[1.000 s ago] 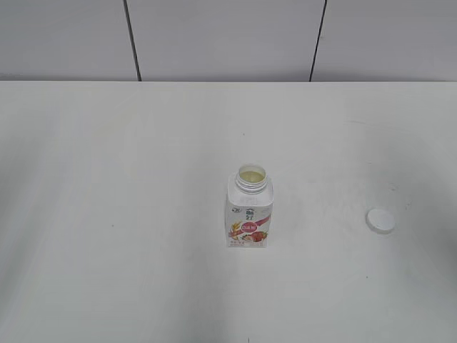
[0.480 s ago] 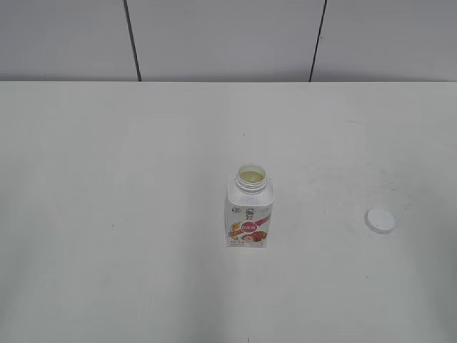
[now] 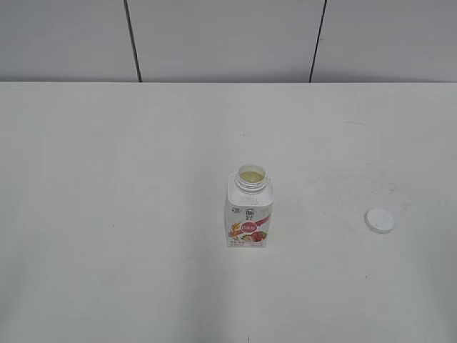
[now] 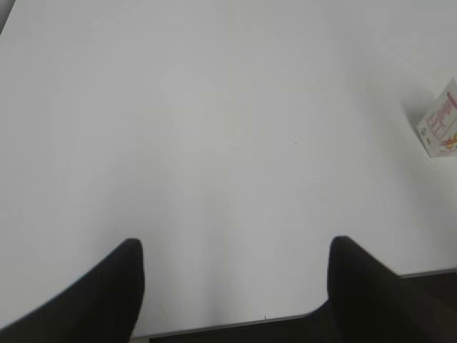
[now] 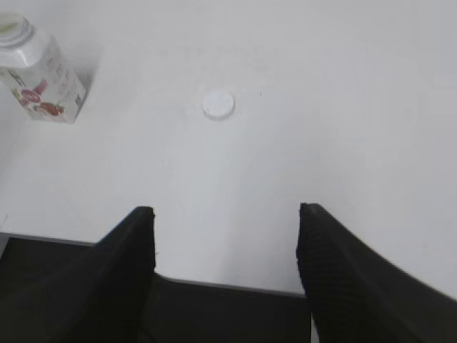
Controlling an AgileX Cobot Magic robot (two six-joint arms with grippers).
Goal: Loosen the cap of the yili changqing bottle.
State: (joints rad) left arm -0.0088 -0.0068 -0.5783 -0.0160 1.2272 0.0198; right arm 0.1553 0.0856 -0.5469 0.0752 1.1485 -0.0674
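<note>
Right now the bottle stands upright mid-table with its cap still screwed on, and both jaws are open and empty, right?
Not quite. The cap is off, lying on the table to the right of the open-necked bottle, as the exterior view shows. The rest holds.

Between the earlier exterior views and the present one, no object is changing place. The cap is lying flat on the table at the same spot, well apart from the yili changqing bottle, which is standing upright and uncapped exactly as before. No arm is entering or leaving the exterior view.
</note>
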